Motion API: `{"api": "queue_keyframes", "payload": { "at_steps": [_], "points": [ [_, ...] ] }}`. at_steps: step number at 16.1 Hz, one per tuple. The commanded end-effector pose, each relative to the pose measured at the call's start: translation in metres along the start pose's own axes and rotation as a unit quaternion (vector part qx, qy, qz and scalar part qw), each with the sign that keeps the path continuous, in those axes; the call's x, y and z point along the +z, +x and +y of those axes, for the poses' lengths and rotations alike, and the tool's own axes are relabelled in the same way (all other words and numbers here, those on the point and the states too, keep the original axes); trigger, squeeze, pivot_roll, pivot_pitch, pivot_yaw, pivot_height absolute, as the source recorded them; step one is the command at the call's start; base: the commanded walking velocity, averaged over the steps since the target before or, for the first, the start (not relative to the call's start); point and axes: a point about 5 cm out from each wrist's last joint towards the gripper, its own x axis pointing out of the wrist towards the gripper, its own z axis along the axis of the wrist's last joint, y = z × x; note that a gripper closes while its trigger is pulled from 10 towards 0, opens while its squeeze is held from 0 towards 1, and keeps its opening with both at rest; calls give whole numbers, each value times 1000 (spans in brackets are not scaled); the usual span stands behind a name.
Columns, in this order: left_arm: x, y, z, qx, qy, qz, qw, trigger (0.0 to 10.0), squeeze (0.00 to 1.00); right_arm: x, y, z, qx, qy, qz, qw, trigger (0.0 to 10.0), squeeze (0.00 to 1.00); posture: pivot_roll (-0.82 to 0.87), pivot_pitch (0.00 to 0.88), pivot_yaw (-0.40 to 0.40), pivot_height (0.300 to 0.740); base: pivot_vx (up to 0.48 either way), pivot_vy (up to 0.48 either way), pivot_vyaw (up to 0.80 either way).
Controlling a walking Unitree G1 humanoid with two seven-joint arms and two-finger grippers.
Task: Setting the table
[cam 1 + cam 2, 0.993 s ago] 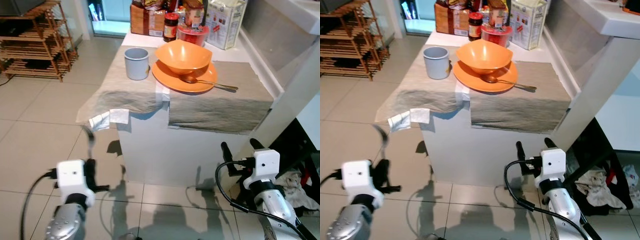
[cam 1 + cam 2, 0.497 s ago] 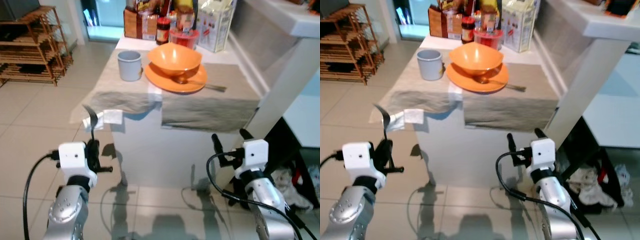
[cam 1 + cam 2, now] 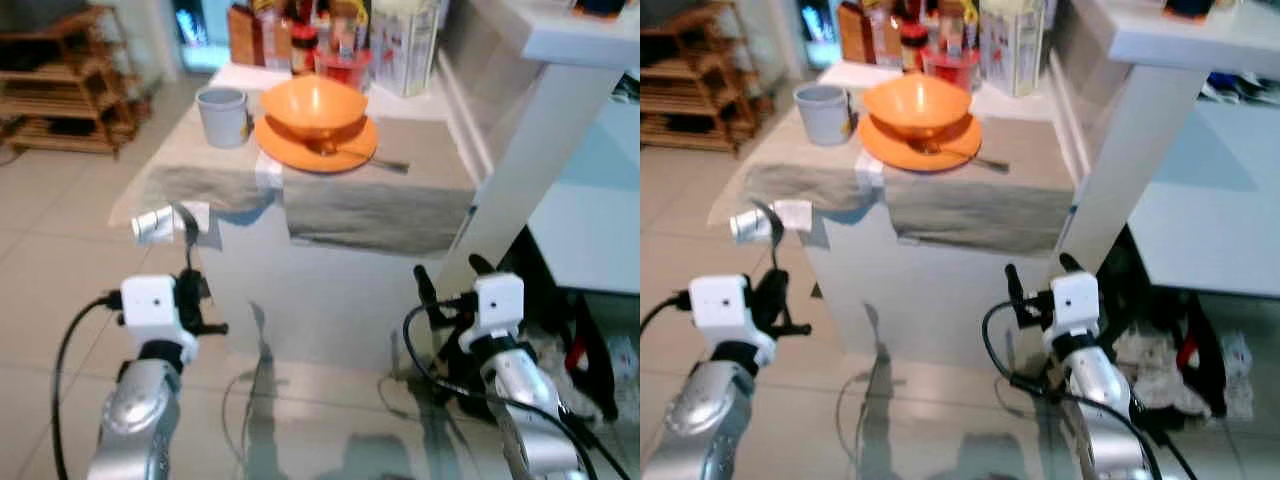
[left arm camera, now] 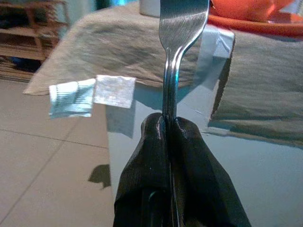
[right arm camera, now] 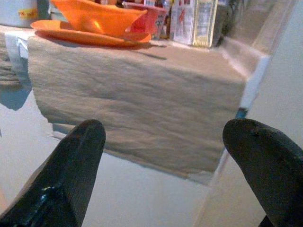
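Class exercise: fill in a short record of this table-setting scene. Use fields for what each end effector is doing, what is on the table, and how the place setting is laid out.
Left end effector: shut on a fork, held upright in front of the table edge
Right end effector: open, holding nothing, facing the table
Table cover: grey cloth
Place setting: orange bowl on an orange plate, spoon resting on the plate
Beside the plate: grey cup

Fork (image 4: 177, 42) tines cut off by frame edge; eye views blurred.

A home kitchen; tiled floor (image 3: 60, 250), food packets (image 3: 400, 50), wooden rack (image 3: 70, 110).
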Motion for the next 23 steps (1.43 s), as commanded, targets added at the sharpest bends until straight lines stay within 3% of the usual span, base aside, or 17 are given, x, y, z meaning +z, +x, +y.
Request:
{"api": "queue_keyframes", "payload": {
  "at_steps": [1, 8, 23],
  "points": [
    [-1, 3, -7, -10, -7, -1, 1000, 0, 0, 0, 0, -5, -3, -13, 1, 1000, 10000, 0, -41, 0, 6, 731, 0, -420, 0],
    [5, 11, -8, -20, 5, -12, 1000, 0, 0, -3, 3, -2, -5, -17, 3, 1000, 10000, 0, -35, 0, 21, 731, 0, -419, 0],
    [13, 20, -18, -40, 8, -32, 999, 0, 0, -1, 5, -1, -14, -33, -11, 999, 10000, 0, -47, 0, 24, 731, 282, -384, -248]
  ]
}}
